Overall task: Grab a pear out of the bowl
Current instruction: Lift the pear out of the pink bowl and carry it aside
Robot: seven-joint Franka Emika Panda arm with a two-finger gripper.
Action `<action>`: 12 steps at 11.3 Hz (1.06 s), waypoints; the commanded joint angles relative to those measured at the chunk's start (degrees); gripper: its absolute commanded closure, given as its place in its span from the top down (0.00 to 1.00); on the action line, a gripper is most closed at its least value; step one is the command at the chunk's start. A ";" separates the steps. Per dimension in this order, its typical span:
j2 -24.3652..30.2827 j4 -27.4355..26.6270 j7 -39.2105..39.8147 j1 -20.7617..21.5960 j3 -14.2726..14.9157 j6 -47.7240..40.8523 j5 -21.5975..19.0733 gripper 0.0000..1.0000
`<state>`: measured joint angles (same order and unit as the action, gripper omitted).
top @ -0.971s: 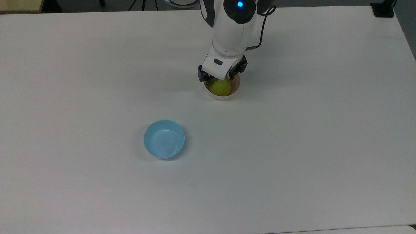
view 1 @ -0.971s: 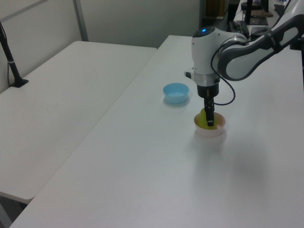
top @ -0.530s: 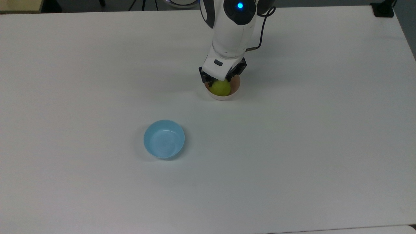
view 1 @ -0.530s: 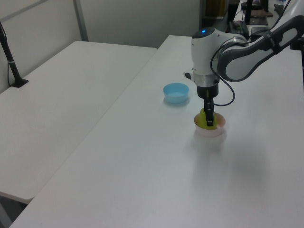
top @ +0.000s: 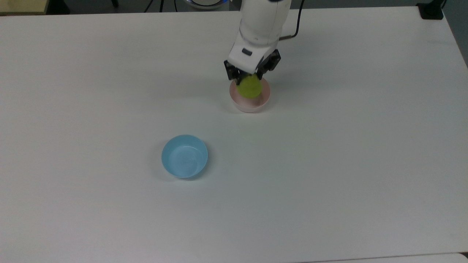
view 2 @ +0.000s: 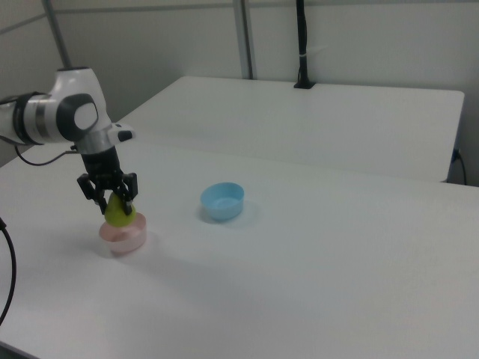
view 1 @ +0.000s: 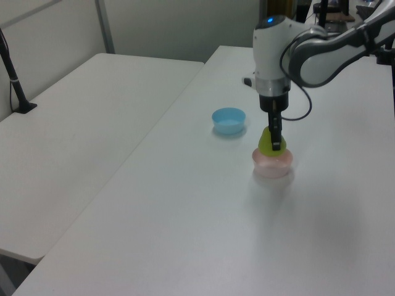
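White surface [top: 329,164], two bowls on it. Arm [top: 261,25] reaches in from the far edge in the top view, wrist pointing straight down.

Light blue bowl [top: 184,156] sits well apart from the other, nearer the surface's middle, toward the top view's left. Same spot as a second ago.

Pink bowl [top: 252,105] sits near the far edge, directly below the gripper [top: 249,79]. Hasn't shifted, and more of its inside shows now than before.

Jaws over half open, clamped on either side of the pear [top: 249,87], fingers [view 2: 129,187] reaching down to its wide lower part.

Change vs. a second ago: the pear was down inside the pink bowl with the jaws around it; now gripper and pear are higher. In the left view the pear [view 1: 271,143] hangs above the rim, its bottom just over the bowl [view 1: 272,165]. Right view agrees: pear [view 2: 116,212] raised over the bowl [view 2: 123,235], narrow end up between the jaws.
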<state>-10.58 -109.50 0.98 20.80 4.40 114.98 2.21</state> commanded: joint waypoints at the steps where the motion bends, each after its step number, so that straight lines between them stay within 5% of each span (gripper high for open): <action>1: 5.04 0.95 0.08 0.39 0.43 -5.02 -0.18 0.42; 3: 5.40 1.40 0.60 -1.10 1.31 -6.00 -0.18 0.42; 12: -0.74 0.96 8.87 -20.70 1.48 -1.17 1.92 0.42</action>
<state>-8.67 -108.36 8.89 2.43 6.18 111.48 2.87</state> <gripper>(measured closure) 0.379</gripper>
